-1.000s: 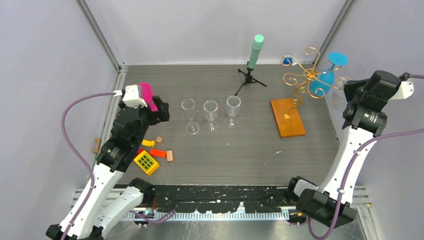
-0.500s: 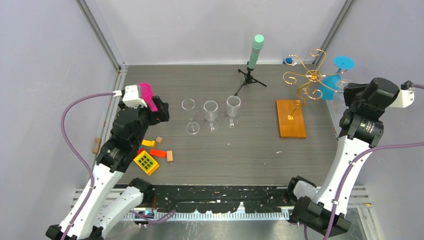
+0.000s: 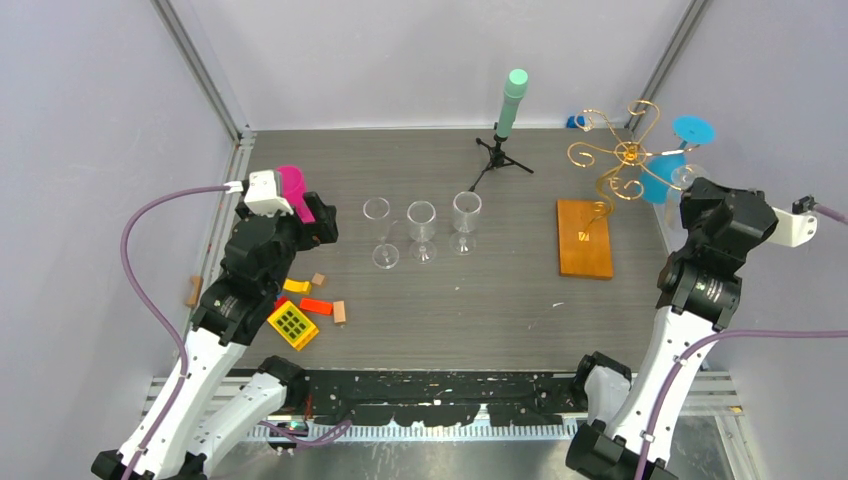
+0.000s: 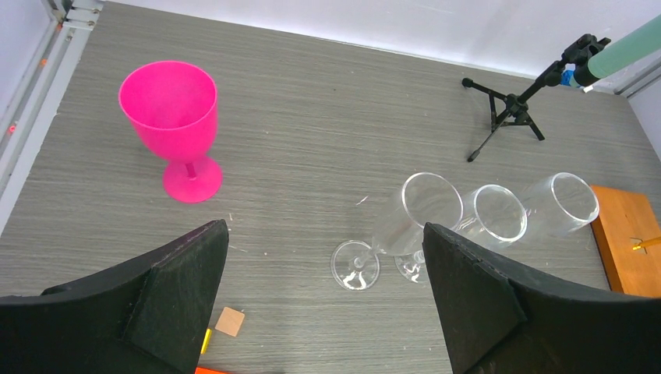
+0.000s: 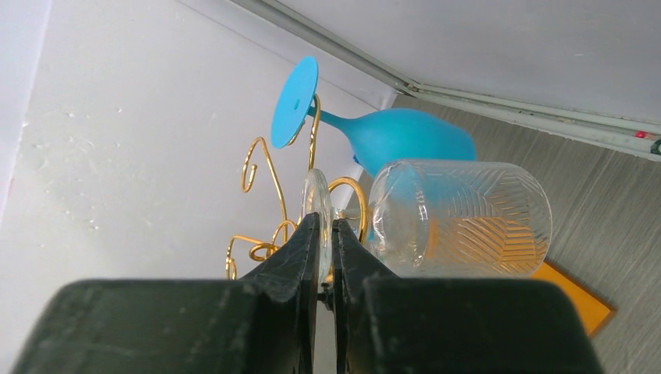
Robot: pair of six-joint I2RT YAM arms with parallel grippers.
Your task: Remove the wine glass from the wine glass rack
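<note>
The gold wire wine glass rack (image 3: 628,152) stands on its orange-brown base (image 3: 584,238) at the back right. A blue wine glass (image 3: 660,175) hangs upside down on it. My right gripper (image 5: 327,222) is shut on the foot disc of a clear patterned wine glass (image 5: 460,218), which hangs upside down next to the rack's curls (image 5: 257,164) and the blue glass (image 5: 405,136). In the top view the clear glass (image 3: 685,178) sits just past my right wrist. My left gripper (image 4: 323,230) is open and empty over the table's left side.
Three clear glasses (image 3: 421,220) stand in a row mid-table. A pink goblet (image 4: 171,109) stands at the left. A black tripod with a mint cylinder (image 3: 510,100) is at the back. Coloured blocks (image 3: 300,310) lie front left. The right wall is close.
My right wrist has drawn back toward the near right with the clear glass. The rack and its base have shifted a little to the right. The left arm has not moved.
</note>
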